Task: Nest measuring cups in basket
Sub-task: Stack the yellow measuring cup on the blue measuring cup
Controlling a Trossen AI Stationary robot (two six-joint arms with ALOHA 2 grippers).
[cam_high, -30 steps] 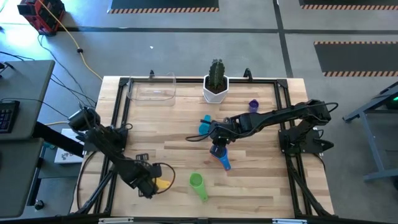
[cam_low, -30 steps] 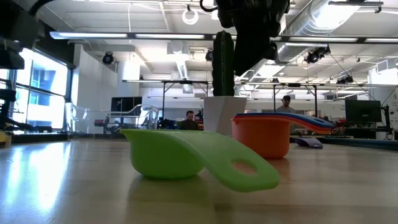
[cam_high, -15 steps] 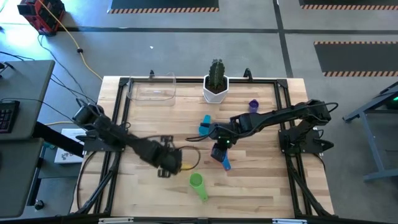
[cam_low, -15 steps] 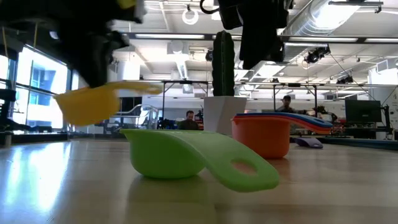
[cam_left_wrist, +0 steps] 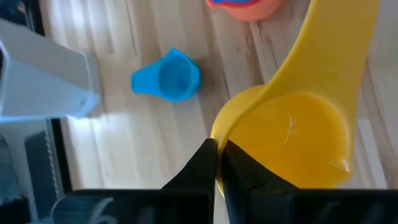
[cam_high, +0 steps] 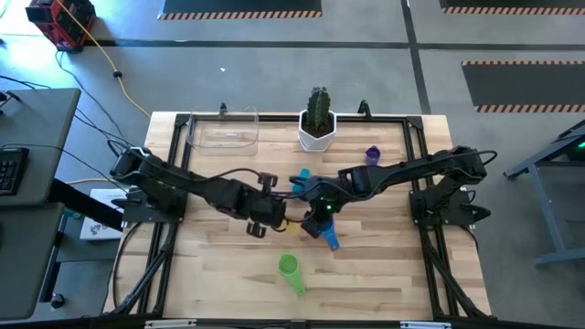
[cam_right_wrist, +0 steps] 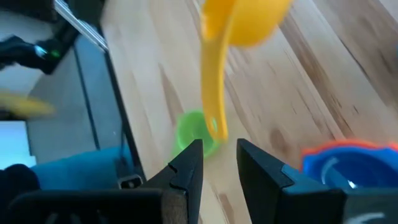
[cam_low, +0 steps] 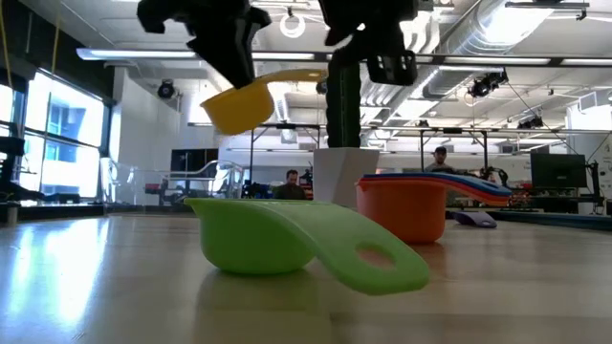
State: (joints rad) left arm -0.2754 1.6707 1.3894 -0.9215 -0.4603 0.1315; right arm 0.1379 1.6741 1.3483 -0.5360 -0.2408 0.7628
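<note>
Since a second ago the left arm has swung from the near left corner of the table to its middle, carrying the yellow cup point(cam_low: 251, 98) up off the wood. The left gripper point(cam_high: 267, 216) is clenched on the rim of that cup's bowl, fingers point(cam_left_wrist: 202, 167) pinched together, and the cup hangs in the air with its handle reaching away from the grip. The right gripper point(cam_high: 315, 212) hovers just beside it, fingers point(cam_right_wrist: 186, 168) a little apart and holding nothing that shows; the yellow handle ends just ahead of them.

Just beyond the right gripper, on the table, stands the stack of nested cups point(cam_low: 406, 205): an orange bowl with blue and red handles fanned on top. The green cup point(cam_high: 290, 270) sits upright below both grippers, nearer the front edge. A light blue cup point(cam_left_wrist: 166, 76) sits alone on the wood behind the left gripper, and the purple cup point(cam_high: 372, 155) lies well off, beside the right arm. The clear basket point(cam_high: 223, 134) is at the far left edge, next to the potted cactus point(cam_high: 317, 117), well apart from both grippers.
</note>
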